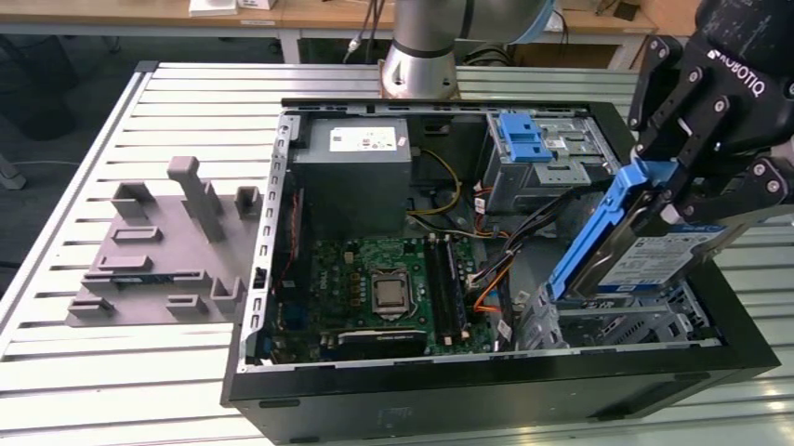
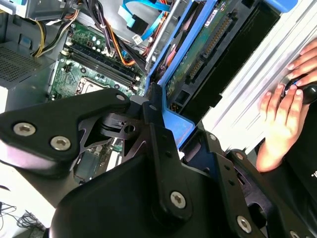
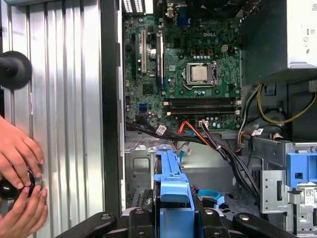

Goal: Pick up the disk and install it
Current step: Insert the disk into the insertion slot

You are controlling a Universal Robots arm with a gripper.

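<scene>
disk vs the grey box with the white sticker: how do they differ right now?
The disk is tilted on edge, clamped in the gripper over the open case; the grey box sits flat inside it. The disk is smaller and blue-framed; the grey box is plain grey. Both carry labels.

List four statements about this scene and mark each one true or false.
1. The claw grips the disk. True.
2. The disk lies flat. False: it is held tilted over the open computer case.
3. The case's side is open, showing the motherboard. True.
4. The grey fixture sits inside the case. False: it lies on the table, to the exterior view's left of the case.
</scene>
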